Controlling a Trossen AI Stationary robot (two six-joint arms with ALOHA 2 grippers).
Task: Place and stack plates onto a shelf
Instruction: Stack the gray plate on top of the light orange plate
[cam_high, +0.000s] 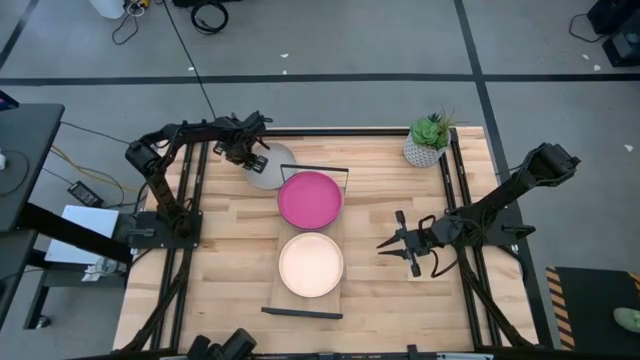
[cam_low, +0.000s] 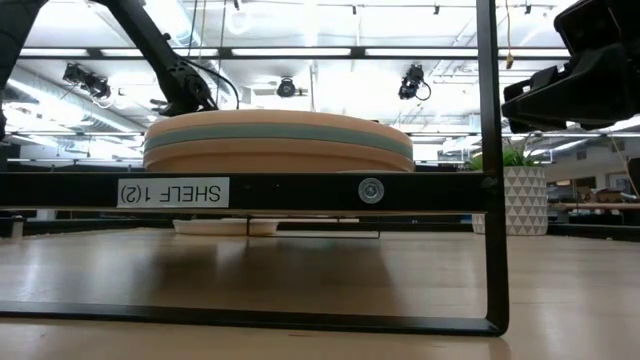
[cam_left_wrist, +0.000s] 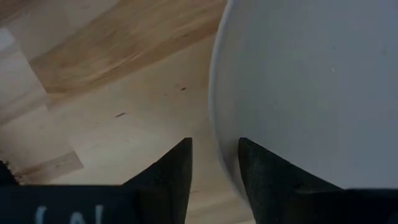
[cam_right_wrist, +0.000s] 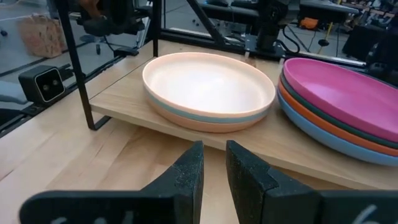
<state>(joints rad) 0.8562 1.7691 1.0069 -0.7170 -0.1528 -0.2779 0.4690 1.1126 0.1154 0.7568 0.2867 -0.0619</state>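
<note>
The grey plate (cam_high: 272, 168) lies flat on the table beside the shelf's far end. My left gripper (cam_high: 250, 155) points down over its left rim, open, one finger over the plate's inside and one outside it (cam_left_wrist: 214, 155). On the shelf (cam_high: 288, 298) stand two stacks. The far stack has the magenta plate (cam_high: 310, 198) on top, with dark teal, orange and blue plates under it (cam_right_wrist: 323, 127). The near stack has the peach plate (cam_high: 311, 264) on top of a light teal and a tan one (cam_right_wrist: 205, 118). My right gripper (cam_high: 400, 243) hovers right of the shelf, open by a narrow gap (cam_right_wrist: 214, 158). My left gripper comes from above, pointing down, with its fingers either side of the grey plate's left rim (cam_left_wrist: 221, 134). A gap shows between rim and outer finger (cam_left_wrist: 177, 168). Whether the inner finger (cam_left_wrist: 261, 168) touches the plate, I cannot tell. The plate lies flat on the table.
A potted green plant (cam_high: 428, 140) stands at the table's far right. The shelf has thin black bars at its ends (cam_low: 490, 200) and a label on its near bar (cam_low: 172, 192). Bare tabletop lies right of the shelf under my right arm (cam_high: 400, 300).
</note>
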